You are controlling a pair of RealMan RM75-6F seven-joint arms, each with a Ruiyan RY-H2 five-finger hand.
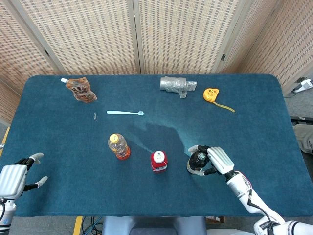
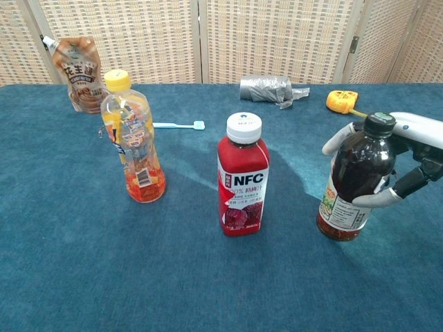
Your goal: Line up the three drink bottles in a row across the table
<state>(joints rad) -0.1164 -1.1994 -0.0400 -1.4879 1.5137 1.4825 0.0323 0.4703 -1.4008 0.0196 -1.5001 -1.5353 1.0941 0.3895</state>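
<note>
Three bottles stand upright on the blue table (image 1: 58, 137). An orange bottle (image 1: 119, 146) (image 2: 134, 149) with a yellow cap is on the left. A red NFC bottle (image 1: 159, 161) (image 2: 243, 178) with a white cap is in the middle. A dark bottle (image 1: 197, 162) (image 2: 353, 181) with a black cap is on the right, and my right hand (image 1: 215, 160) (image 2: 414, 155) grips it, fingers wrapped around its body. My left hand (image 1: 14, 177) hovers at the table's near left corner, fingers apart, holding nothing.
A brown spouted pouch (image 1: 80, 89) lies at the back left, with a light blue toothbrush (image 1: 125, 112) in front of it. A grey crumpled roll (image 1: 177, 85) and a yellow tape measure (image 1: 212, 94) lie at the back right.
</note>
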